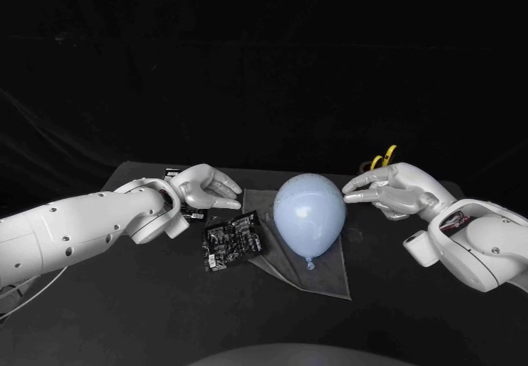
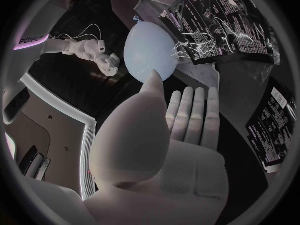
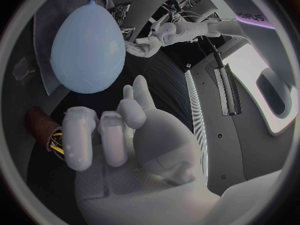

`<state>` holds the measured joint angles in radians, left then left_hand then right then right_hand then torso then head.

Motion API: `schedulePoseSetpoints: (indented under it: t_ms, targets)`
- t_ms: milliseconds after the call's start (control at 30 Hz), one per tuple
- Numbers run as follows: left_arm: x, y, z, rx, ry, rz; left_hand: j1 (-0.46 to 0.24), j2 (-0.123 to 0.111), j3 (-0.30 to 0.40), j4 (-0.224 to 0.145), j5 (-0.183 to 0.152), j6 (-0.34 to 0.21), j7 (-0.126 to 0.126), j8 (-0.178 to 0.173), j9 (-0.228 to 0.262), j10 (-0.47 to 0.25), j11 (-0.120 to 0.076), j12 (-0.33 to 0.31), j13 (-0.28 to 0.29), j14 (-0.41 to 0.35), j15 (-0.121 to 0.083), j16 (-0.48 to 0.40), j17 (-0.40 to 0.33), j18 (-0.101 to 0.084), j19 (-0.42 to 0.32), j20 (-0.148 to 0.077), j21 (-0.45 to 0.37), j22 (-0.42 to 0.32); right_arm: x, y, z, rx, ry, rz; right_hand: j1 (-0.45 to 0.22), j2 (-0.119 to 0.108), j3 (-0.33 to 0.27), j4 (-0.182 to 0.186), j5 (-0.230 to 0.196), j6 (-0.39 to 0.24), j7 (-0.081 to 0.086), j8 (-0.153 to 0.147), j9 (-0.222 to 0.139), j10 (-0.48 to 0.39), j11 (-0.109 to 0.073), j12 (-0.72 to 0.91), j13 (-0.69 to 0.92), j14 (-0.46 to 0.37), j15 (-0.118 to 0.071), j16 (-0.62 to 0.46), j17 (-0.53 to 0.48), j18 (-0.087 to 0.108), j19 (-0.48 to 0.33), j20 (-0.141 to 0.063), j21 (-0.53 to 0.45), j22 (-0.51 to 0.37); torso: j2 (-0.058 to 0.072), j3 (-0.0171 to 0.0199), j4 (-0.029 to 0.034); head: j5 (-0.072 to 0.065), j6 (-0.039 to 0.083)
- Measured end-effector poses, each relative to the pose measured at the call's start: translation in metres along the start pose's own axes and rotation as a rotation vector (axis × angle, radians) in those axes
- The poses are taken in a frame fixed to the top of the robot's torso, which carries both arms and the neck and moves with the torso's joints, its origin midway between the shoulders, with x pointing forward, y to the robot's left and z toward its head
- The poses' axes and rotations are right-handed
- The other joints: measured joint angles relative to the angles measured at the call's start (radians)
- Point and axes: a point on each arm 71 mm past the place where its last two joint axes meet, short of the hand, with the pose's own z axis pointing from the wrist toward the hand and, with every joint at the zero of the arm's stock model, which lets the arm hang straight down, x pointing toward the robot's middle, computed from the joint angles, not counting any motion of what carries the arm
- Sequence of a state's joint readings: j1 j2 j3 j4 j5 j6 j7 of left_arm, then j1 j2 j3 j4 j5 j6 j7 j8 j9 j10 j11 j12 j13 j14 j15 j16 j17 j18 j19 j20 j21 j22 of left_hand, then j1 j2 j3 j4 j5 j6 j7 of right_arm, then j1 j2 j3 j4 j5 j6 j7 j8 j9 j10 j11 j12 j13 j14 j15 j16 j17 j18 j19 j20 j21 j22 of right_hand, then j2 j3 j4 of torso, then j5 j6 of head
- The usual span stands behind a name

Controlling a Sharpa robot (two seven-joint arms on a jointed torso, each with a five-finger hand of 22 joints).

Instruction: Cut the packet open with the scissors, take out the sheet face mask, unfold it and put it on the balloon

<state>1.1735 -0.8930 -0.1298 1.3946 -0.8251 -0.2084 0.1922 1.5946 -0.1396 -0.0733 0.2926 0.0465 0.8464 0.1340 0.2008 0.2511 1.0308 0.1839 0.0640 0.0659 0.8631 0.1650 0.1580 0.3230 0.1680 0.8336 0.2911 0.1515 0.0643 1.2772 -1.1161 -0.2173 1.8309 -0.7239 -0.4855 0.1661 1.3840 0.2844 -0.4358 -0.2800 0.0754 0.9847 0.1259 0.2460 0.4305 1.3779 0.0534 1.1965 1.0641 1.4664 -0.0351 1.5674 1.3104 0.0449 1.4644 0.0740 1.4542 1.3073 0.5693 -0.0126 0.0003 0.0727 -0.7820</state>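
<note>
A pale blue balloon (image 1: 309, 212) lies in the middle of the table on a grey sheet (image 1: 326, 276), knot toward me. A black printed packet (image 1: 232, 242) lies flat beside its left flank. My left hand (image 1: 207, 187) hovers behind the packet with fingers straight and apart, holding nothing; the left wrist view shows its bare palm (image 2: 178, 135) facing the balloon (image 2: 149, 52) and the packet (image 2: 219, 25). My right hand (image 1: 387, 191) is at the balloon's right side, fingertips close to it, contact unclear, nothing held. Yellow-handled scissors (image 1: 381, 160) stand behind that hand.
A second black packet piece (image 1: 174, 174) lies behind my left hand, seen also as a black piece (image 2: 272, 130) in the left wrist view. The scissors stand in a brown holder (image 3: 45, 130) near my right hand (image 3: 119, 135). The table's front edge is close.
</note>
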Motion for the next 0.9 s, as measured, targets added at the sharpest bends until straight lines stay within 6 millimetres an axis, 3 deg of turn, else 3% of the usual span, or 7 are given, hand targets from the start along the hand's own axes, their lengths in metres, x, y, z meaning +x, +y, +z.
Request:
schedulePoseSetpoints:
  t_ms: [67,200,400,900]
  targets:
    - [0.002,0.002,0.003,-0.009,0.005,0.023,0.0,0.0,-0.007,-0.002,0.0,0.0,0.0,0.0,0.0,-0.006,0.002,0.0,0.0,-0.007,0.004,-0.008,-0.006,-0.014,-0.007,0.0,-0.009,0.0,0.002,0.0,0.0,0.001,0.006,-0.008,0.0,0.0,0.0,0.0,0.0,-0.004,-0.003,-0.004,0.005,0.0,0.0,0.002,0.0,-0.003,0.003,0.0,-0.001,0.0,0.0,0.0,0.004,0.0,0.0,-0.0002,0.0001,0.003,0.0]
    - [0.009,0.005,0.008,-0.031,0.025,0.07,0.007,-0.007,-0.015,0.002,0.0,-0.017,0.017,-0.012,-0.006,-0.049,0.009,0.0,-0.002,-0.02,0.011,-0.023,-0.018,-0.014,-0.017,0.0,-0.02,0.0,0.005,0.001,0.0,0.002,0.014,-0.022,-0.004,0.004,0.0,0.0,0.0,-0.013,0.0,-0.008,0.009,0.007,0.001,0.003,0.0,0.0,0.007,0.0,-0.002,0.0,0.002,0.002,0.005,0.0,0.0,-0.0001,0.0006,0.007,-0.003]
    - [0.019,0.012,0.015,-0.071,0.052,0.134,0.008,-0.014,-0.021,0.001,0.0,-0.036,0.046,-0.02,-0.01,-0.055,0.016,0.006,-0.002,-0.022,0.012,-0.028,-0.025,-0.014,-0.018,-0.005,-0.025,0.006,0.007,0.002,0.0,0.003,0.015,-0.037,-0.004,0.004,0.0,0.0,0.0,-0.022,0.008,-0.013,0.013,0.009,0.002,0.007,0.0,0.0,0.007,0.0,-0.003,0.0,0.002,0.005,0.005,0.001,0.0,0.0,0.0013,0.011,-0.005]
    - [0.026,0.015,0.03,-0.109,0.079,0.188,0.007,-0.015,-0.021,0.001,0.0,-0.048,0.066,-0.027,-0.015,-0.059,0.02,0.014,-0.001,0.009,0.009,-0.027,-0.031,-0.014,0.039,-0.005,0.002,0.015,0.01,0.003,0.0,0.005,0.019,-0.049,-0.004,0.004,0.0,0.0,0.0,-0.026,0.004,-0.016,0.015,0.01,0.003,0.007,0.001,-0.002,0.008,-0.004,-0.002,0.0,0.0,0.007,0.0,0.001,0.001,-0.0001,0.0002,0.011,-0.013]
